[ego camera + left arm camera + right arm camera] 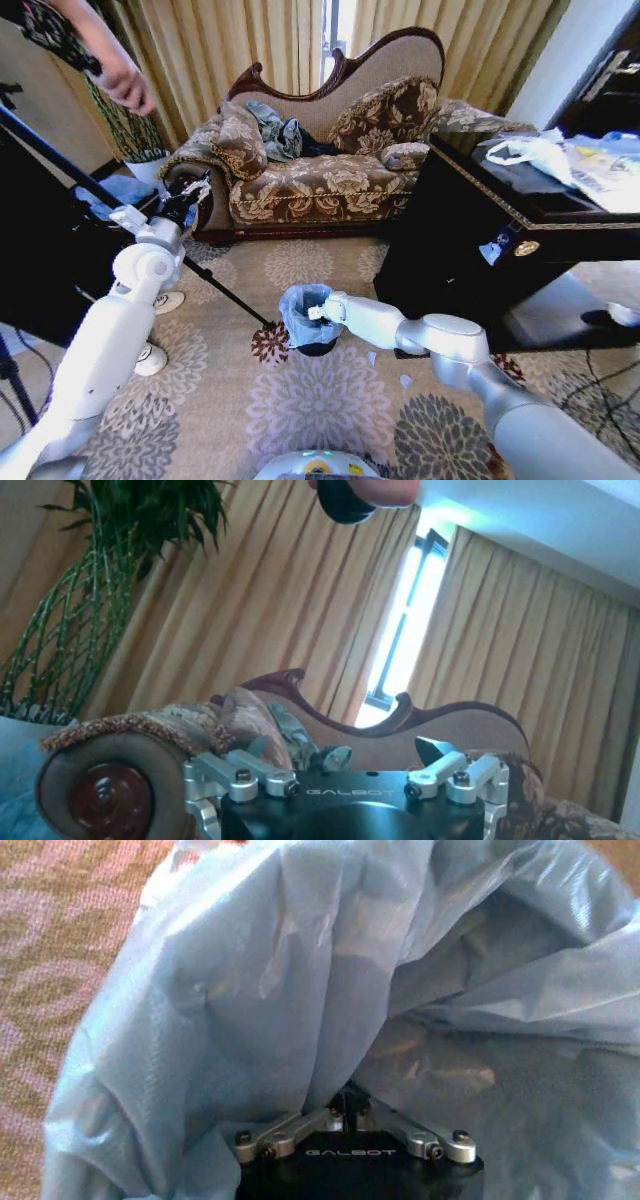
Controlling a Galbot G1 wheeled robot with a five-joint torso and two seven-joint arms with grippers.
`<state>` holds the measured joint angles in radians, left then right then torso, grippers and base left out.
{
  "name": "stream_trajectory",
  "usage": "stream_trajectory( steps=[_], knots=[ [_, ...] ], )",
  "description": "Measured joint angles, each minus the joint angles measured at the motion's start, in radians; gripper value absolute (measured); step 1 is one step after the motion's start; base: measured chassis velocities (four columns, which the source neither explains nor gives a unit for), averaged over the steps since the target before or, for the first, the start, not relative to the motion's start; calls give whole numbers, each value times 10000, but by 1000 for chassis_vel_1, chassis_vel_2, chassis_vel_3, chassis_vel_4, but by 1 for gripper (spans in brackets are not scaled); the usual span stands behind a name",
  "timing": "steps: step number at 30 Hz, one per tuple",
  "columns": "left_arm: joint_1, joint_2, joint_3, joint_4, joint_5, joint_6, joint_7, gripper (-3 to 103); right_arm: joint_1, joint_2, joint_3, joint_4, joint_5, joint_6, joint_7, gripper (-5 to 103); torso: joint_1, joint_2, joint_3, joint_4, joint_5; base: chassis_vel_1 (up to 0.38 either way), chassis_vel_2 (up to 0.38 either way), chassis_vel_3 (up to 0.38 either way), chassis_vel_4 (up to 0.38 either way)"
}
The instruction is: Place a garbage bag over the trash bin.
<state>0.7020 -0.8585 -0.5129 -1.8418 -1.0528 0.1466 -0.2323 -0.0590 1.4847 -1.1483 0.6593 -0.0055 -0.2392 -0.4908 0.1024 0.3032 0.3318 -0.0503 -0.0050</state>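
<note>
Lining the trash bin [318, 347], crinkly garbage bag [305, 312] gapes open.

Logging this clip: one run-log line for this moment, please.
stage: bagging | bag: draped over bin, on carpet | right hand: shut on bag at rim | left hand: raised, idle, near sofa

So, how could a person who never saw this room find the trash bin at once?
Start at the patterned sofa and look down to the floral carpet in front of it. The trash bin is the small round black one there, with the pale blue garbage bag bunched over its top and the right claw at the bag.
</note>
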Motion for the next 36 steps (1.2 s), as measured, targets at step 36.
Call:
stream_trajectory(
  steps=[36],
  knots=[
    [271,-106,-46,-71,29,-156,203,100,-688,884,991,-1953,-1584,202,130,5,0,0,0,-1,1,0,0,0,0]
  ],
)
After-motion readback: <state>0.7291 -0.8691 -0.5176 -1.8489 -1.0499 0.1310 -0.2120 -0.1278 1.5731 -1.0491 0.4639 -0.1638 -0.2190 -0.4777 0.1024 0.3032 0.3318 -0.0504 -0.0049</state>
